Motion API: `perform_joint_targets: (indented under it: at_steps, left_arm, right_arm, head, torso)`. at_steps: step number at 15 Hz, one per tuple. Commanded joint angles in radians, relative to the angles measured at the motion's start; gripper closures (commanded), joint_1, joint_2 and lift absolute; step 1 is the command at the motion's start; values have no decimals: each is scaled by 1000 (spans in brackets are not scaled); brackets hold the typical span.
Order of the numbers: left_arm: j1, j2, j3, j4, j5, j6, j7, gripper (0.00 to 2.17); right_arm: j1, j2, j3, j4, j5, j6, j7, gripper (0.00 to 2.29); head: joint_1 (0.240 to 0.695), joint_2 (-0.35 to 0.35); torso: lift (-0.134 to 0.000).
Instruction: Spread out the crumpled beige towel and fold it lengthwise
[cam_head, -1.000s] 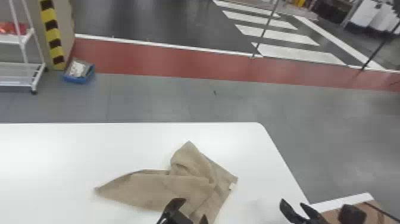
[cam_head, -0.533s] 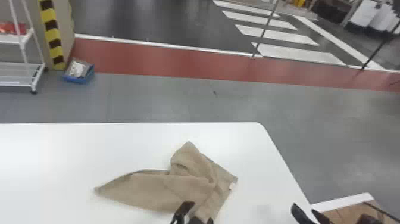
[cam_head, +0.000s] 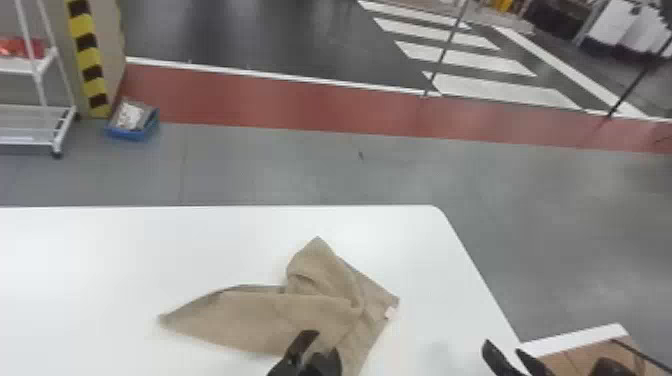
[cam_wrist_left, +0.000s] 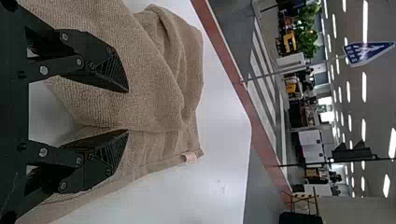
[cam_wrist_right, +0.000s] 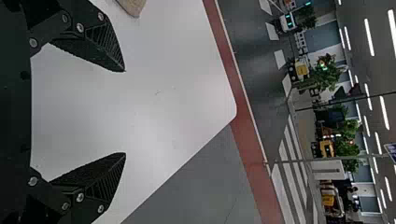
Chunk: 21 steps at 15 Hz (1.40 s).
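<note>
Over the beige towel (cam_head: 250, 317), left gripper (cam_head: 324, 342) hung partly open, near the table's (cam_head: 100, 270) edge, right gripper (cam_head: 502, 346) gaped wide, both empty.

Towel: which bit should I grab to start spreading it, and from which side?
Probably the right corner by the pale label, with the open right tool coming in low from the right and pinching the edge. That corner lies fairly flat and juts out beyond the bunched fold, so it should give a cleaner grip than the heaped middle.
</note>
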Motion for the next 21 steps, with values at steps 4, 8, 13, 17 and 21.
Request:
perform_joint_targets:
  at_steps: [4,8,13,17,21]
  left_arm:
    - [-2,-4,-3,1,2,13,-1,697]
    - [-11,-4,-3,34,-7,13,-6,704]
    - [-6,-4,-3,39,-2,25,7,1355]
    - [12,-4,2,5,-4,38,7,1355]
    - [77,-4,55,-196,13,111,-15,1359]
  right_arm:
    - [-2,-1,15,0,6,0,-2,282]
    - [-2,-1,12,0,5,0,0,282]
    - [0,-1,10,0,-3,0,2,282]
    - [2,-1,12,0,-2,3,6,282]
    - [3,2,35,-15,1,3,6,282]
  head:
    - [695,-350]
    - [695,-350]
    - [695,-350]
    - [695,-350]
    - [695,-350]
  torso:
    - [0]
    - [0]
    - [0]
    - [0]
    - [0]
